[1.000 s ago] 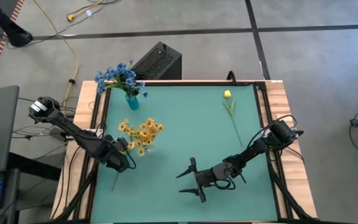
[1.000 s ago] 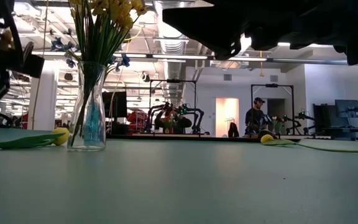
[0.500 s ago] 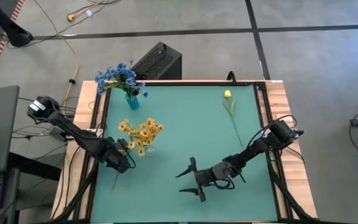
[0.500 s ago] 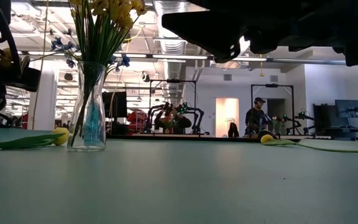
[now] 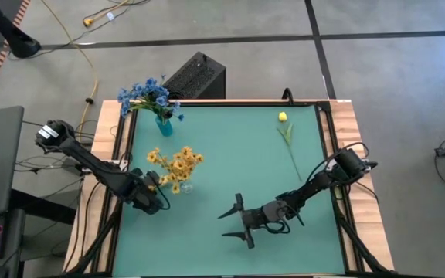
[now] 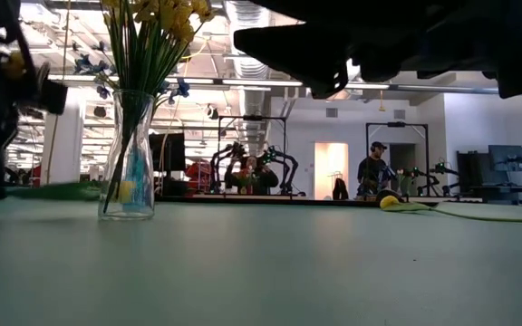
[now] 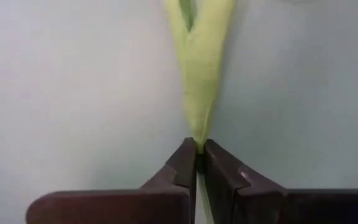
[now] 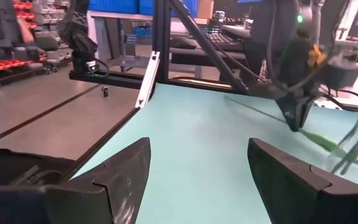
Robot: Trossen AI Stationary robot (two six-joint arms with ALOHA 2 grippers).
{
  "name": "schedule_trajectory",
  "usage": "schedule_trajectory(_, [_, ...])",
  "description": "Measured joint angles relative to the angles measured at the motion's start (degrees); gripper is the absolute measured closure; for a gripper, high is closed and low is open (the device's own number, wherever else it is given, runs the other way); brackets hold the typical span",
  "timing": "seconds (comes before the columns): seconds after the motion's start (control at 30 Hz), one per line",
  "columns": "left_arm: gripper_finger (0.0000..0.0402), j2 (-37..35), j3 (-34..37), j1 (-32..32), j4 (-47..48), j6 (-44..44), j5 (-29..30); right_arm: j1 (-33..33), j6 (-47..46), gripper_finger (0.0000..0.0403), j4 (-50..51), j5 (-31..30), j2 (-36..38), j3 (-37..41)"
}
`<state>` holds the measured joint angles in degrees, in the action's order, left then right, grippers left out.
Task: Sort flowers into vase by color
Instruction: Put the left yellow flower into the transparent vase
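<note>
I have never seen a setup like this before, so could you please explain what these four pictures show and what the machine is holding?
This is a robot with two dark arms working at a green table, each ending in a two-finger gripper. One picture looks straight down from above, one looks level across the tabletop into the room, and two come from cameras on the arms' wrists.

On the table stand a clear vase of yellow flowers and a blue vase of blue flowers. A single yellow bud stem lies loose near the far right corner.

The left gripper is beside the yellow vase, its fingers shut on the green stalk of another flower; its wrist camera shows this close up. The right gripper waits open near the front of the table, holding nothing.
</note>
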<state>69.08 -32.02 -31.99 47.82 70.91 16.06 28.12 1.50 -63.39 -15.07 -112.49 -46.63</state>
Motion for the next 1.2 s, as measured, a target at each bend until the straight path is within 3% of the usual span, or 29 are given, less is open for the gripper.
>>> schedule_trajectory(0.43, [0.0401, -0.09, -14.44, 0.31, 20.01, 5.23, 13.00, -0.16, 0.02, 0.0107, 0.24, -0.02, 0.00, 0.00])
schedule_trajectory(0.93, [0.0401, -0.11, -29.08, -4.33, 19.61, -4.07, 36.13, -0.16, 0.02, 0.0107, 0.30, -0.02, 0.00, 0.00])
schedule_trajectory(1.2, [0.0401, -0.13, -34.09, -8.59, 18.97, -4.41, 47.88, -0.16, 0.02, 0.0107, 0.30, -0.02, 0.00, 0.00])
